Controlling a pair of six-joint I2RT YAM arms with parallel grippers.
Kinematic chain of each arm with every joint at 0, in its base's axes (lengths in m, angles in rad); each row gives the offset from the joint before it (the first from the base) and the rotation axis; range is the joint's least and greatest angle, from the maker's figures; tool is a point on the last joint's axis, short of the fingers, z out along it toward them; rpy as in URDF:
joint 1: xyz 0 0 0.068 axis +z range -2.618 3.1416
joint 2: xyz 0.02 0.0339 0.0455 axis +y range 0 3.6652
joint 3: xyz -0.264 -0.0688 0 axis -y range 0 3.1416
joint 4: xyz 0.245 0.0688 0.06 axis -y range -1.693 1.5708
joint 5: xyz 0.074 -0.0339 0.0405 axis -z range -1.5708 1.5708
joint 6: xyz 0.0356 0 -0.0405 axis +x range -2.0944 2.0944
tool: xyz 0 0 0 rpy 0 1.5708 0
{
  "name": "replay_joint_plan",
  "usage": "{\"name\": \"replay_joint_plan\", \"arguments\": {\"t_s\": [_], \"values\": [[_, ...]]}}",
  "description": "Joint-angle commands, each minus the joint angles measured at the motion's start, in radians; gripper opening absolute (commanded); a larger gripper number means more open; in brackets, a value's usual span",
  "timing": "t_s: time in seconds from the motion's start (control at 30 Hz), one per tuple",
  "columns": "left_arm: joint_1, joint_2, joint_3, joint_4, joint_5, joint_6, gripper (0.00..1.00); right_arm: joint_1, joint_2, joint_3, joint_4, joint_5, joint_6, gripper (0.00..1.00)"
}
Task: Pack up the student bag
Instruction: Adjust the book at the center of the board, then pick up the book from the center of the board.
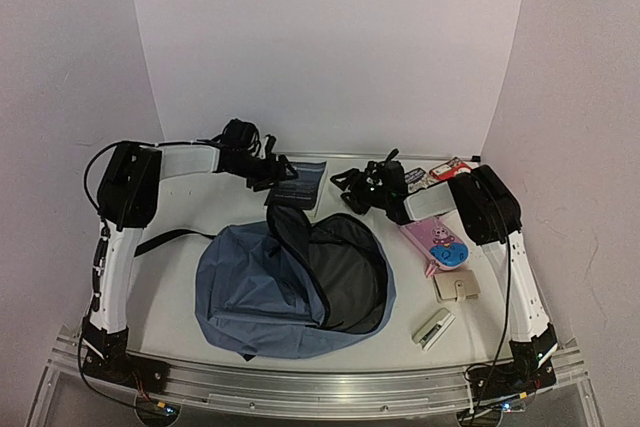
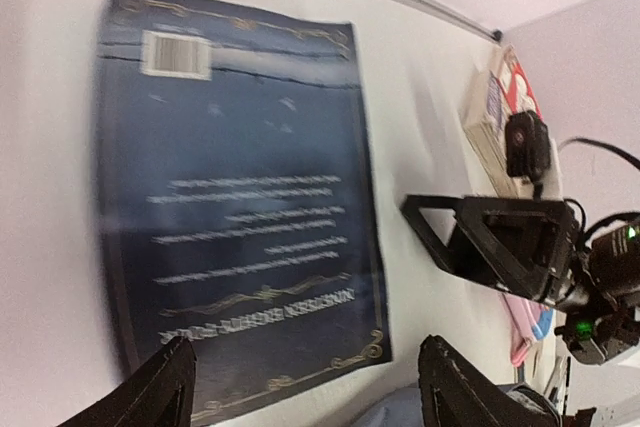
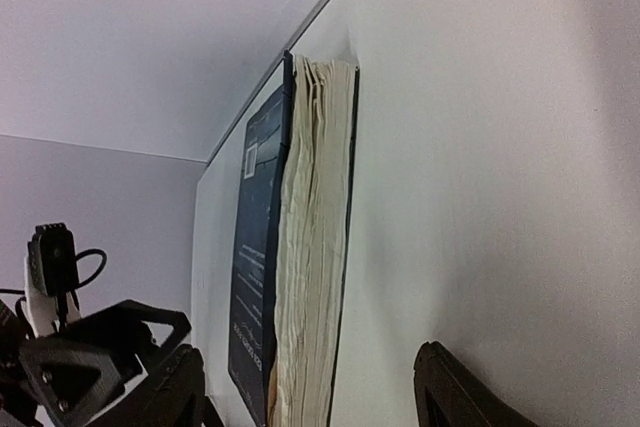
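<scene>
Left gripper (image 2: 305,392) is hovering, jaws apart, dark blue book (image 2: 240,207) lying just ahead. Right gripper (image 3: 310,392) is gaping empty, facing its page edge.

The left arm (image 1: 190,159), elbow raised, reaches toward 3 o'clock; the right arm (image 1: 432,202) reaches toward 9 o'clock. Both pairs of jaws stand wide apart, empty.

dusty-blue student bag (image 1: 250,297), dark grey lining; navy book (image 2: 240,217), gold border.
</scene>
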Motion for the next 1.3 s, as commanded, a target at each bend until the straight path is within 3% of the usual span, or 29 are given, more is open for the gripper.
{"name": "replay_joint_plan", "arguments": {"t_s": [0.0, 0.23, 0.47, 0.63, 0.93, 1.13, 1.27], "values": [[0.074, 0.042, 0.094, -0.172, -0.059, 0.002, 0.77, 0.003, -0.012, 0.027, -0.185, -0.012, -0.109, 0.72], [0.087, 0.117, 0.137, -0.210, -0.064, 0.019, 0.77, 0.021, 0.048, 0.122, -0.233, -0.075, -0.131, 0.72], [0.087, 0.131, 0.104, -0.127, 0.063, 0.024, 0.73, 0.043, 0.106, 0.205, -0.250, -0.106, -0.126, 0.73], [0.083, 0.146, 0.092, -0.101, 0.169, 0.027, 0.63, 0.054, 0.139, 0.252, -0.256, -0.115, -0.120, 0.73], [0.041, 0.152, 0.025, -0.031, 0.282, 0.010, 0.28, 0.070, 0.217, 0.339, -0.256, -0.154, -0.098, 0.73], [0.004, 0.163, 0.030, 0.002, 0.300, -0.008, 0.20, 0.079, 0.241, 0.371, -0.244, -0.188, -0.087, 0.71], [0.000, 0.163, 0.030, 0.010, 0.286, -0.015, 0.18, 0.082, 0.236, 0.366, -0.237, -0.190, -0.088, 0.59]]}}
